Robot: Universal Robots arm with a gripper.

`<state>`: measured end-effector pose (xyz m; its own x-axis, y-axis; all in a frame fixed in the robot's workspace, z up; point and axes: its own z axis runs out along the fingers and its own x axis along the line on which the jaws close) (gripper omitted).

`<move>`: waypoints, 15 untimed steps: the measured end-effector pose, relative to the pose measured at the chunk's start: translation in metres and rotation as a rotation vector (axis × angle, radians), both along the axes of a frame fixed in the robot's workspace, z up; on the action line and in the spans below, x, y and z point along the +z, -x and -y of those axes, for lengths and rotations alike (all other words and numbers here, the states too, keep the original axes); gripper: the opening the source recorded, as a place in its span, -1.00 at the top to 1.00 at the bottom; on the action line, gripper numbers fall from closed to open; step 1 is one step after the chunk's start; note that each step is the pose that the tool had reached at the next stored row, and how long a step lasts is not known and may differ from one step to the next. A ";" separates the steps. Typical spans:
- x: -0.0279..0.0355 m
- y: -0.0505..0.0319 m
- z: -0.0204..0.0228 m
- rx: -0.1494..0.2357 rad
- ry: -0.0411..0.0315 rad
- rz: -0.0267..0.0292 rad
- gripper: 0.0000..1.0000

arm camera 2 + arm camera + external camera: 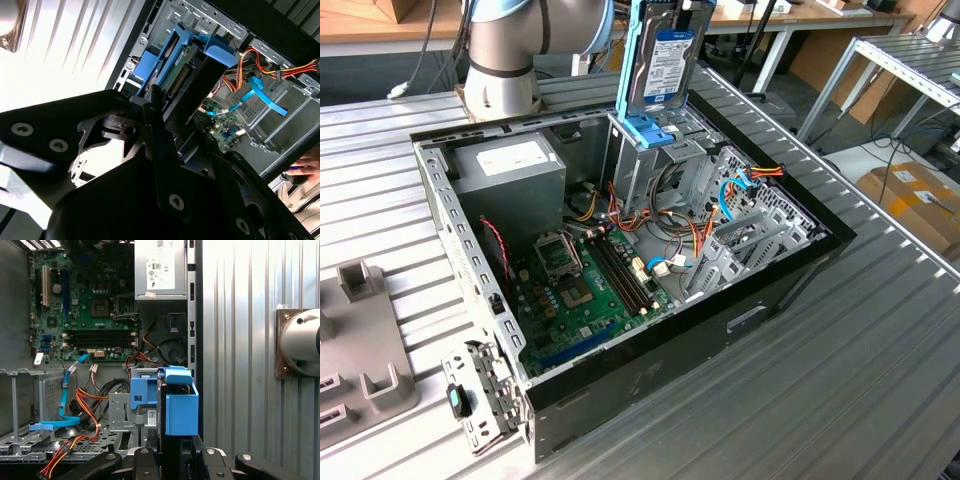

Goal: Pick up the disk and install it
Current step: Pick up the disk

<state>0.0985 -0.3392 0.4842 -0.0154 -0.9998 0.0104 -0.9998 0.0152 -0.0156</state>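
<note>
Disk [665,65] upright above the drive cage [632,165] inside the open computer case [780,292], we see the pincer [175,455] pinching it, case on the ribbed counter [880,385]

A ribbed metal surface [840,380] carries an open computer case [760,300] across its middle. The arm's base [500,85] stands behind the case. A grey moulded block [360,340] lies toward the exterior view's left, with a loose metal bracket [485,400] just beside the case's near corner.
</note>
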 end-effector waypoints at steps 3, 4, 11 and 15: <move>-0.0001 -0.0006 0.0001 0.000 -0.0002 0.0000 0.30; 0.0000 -0.0007 0.0001 0.000 -0.0001 0.0000 0.30; 0.0000 -0.0008 0.0008 0.000 -0.0002 0.0000 0.30; -0.0001 -0.0008 0.0039 0.000 -0.0002 0.0000 0.30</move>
